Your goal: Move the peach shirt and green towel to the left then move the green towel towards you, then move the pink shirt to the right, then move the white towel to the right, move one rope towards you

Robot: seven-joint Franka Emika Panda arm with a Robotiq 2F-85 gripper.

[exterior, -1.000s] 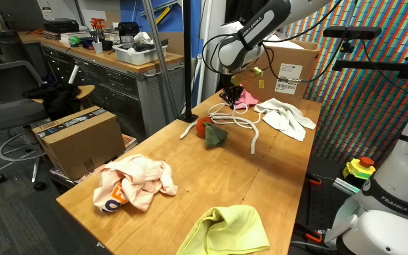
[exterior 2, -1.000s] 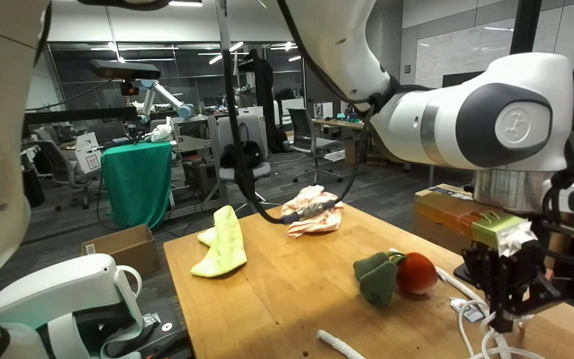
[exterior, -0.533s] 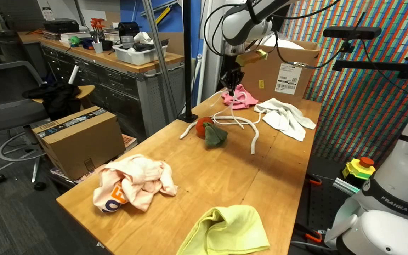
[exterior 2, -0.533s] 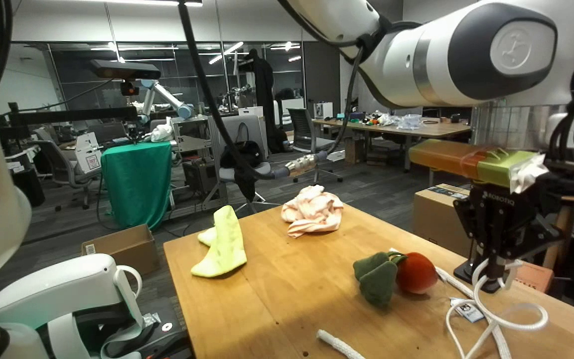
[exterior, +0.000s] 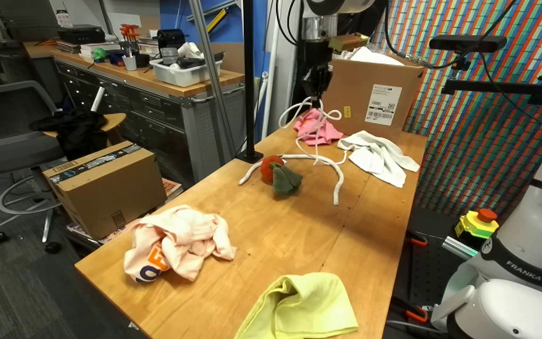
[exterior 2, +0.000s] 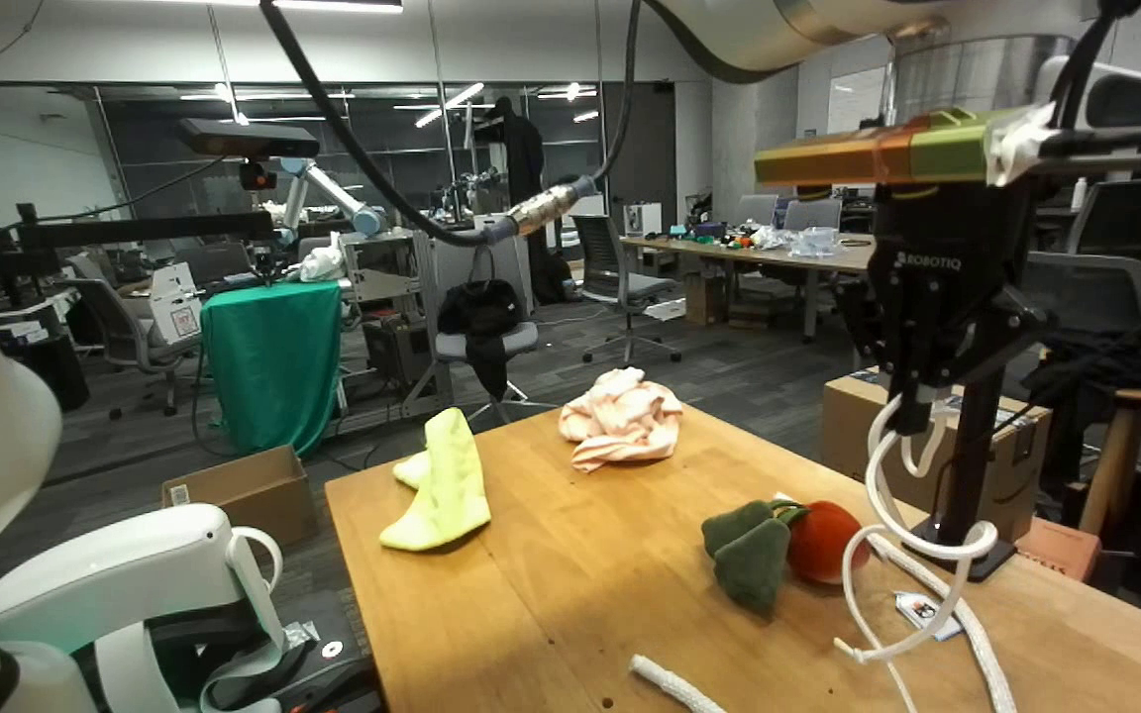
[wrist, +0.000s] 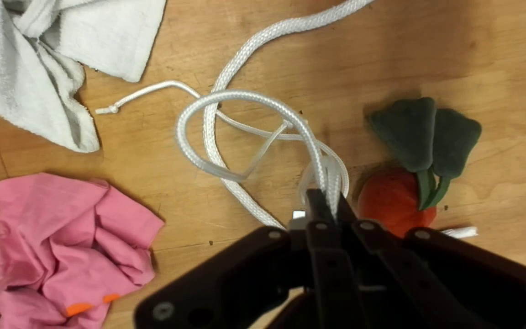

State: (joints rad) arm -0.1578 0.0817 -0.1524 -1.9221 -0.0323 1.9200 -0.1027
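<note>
My gripper (exterior: 316, 100) (exterior 2: 919, 416) (wrist: 331, 201) is shut on a thin white rope (exterior 2: 876, 485) (wrist: 244, 94) high above the table. The rope hangs in loops; whether its lower end touches the table I cannot tell. A thick white rope (exterior: 338, 188) (wrist: 240, 57) lies curved on the table below. The pink shirt (exterior: 315, 129) (wrist: 71, 256) lies crumpled at the far end, with the white towel (exterior: 379, 157) (wrist: 30, 73) beside it. The yellow-green towel (exterior: 308, 306) (exterior 2: 442, 485) and the peach shirt (exterior: 181, 240) (exterior 2: 620, 421) lie at the opposite end.
A red plush fruit (exterior 2: 833, 540) (wrist: 393, 201) with dark green leaves (exterior 2: 751, 555) sits beside the thick rope. A black post (exterior: 248, 94) stands at the table edge. A cardboard box (exterior: 370, 89) stands behind the pink shirt. A small card (exterior 2: 927, 614) lies near the fruit.
My gripper has risen well above the table with the thin rope, which now hangs in loops from it. The thick rope, fruit and cloths have not moved.
</note>
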